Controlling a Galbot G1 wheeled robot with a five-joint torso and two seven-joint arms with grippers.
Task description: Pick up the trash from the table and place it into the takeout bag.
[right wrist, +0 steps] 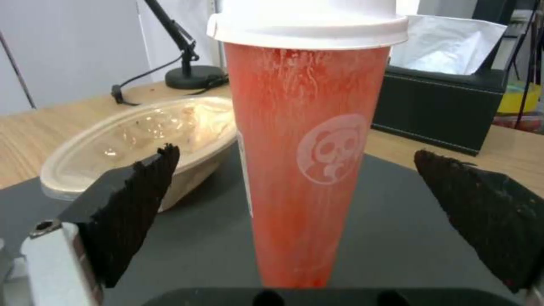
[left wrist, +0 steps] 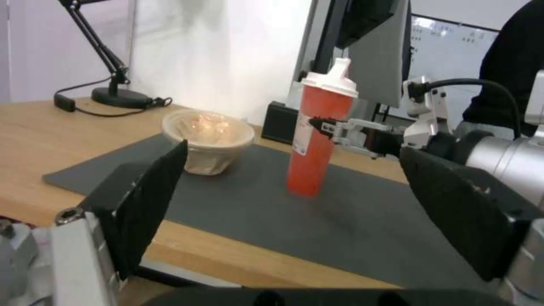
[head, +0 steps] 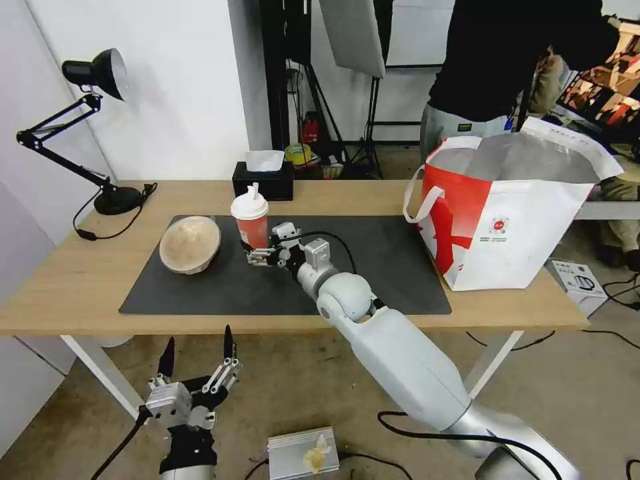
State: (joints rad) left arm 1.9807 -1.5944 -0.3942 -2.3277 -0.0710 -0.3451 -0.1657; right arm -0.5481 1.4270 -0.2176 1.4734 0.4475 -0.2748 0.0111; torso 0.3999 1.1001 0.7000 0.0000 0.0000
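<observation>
**Head view: my right pincer brackets the red cup**

My right gripper (head: 257, 257) reaches over the table (head: 80, 280) and its dark mat (head: 373, 267), spread wide with one finger on each side of the tall red paper cup (head: 251, 223). The cup stands upright on the mat. In my right wrist view the two black pads (right wrist: 136, 199) flank the cup's lower body with clear gaps, neither touching it. The beige pulp bowl (head: 190, 243) sits just beside the cup, toward the desk lamp (head: 100, 73). The takeout bag (head: 507, 213) stands open at the table's far right end, well apart. My left gripper (head: 197, 353) is held in front of the table's front edge, fingers spread open.
</observation>
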